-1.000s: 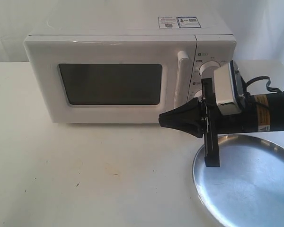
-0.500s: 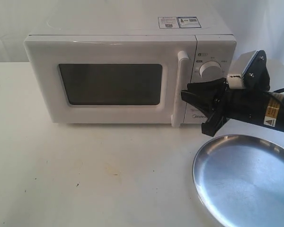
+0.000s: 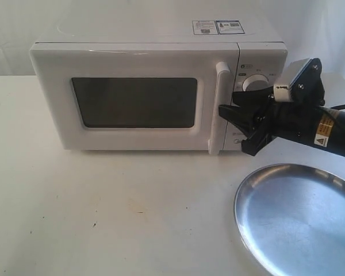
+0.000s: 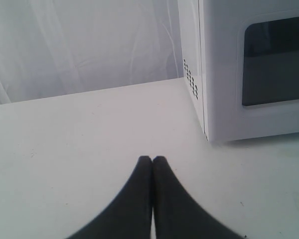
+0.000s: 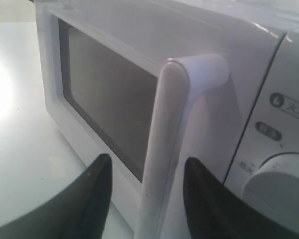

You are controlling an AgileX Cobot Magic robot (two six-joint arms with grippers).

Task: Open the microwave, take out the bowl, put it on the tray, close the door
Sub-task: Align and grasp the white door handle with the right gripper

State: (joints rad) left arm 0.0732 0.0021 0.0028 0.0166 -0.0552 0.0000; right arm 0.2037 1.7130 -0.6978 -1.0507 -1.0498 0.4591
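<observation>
Your right gripper point(image 5: 145, 172) is spread wide, one finger on each side of the handle point(image 5: 164, 124) of the door point(image 3: 132, 63), not yet pinching it. If you close this shallow or off-centre, the fingers may slip off the smooth bar as you pull, or the whole microwave point(image 3: 161, 34) may drag along instead of the door swinging. The door stands shut straight ahead of the fingertips, the tray point(image 3: 299, 224) lies below and behind them, and the bowl is not visible.
</observation>
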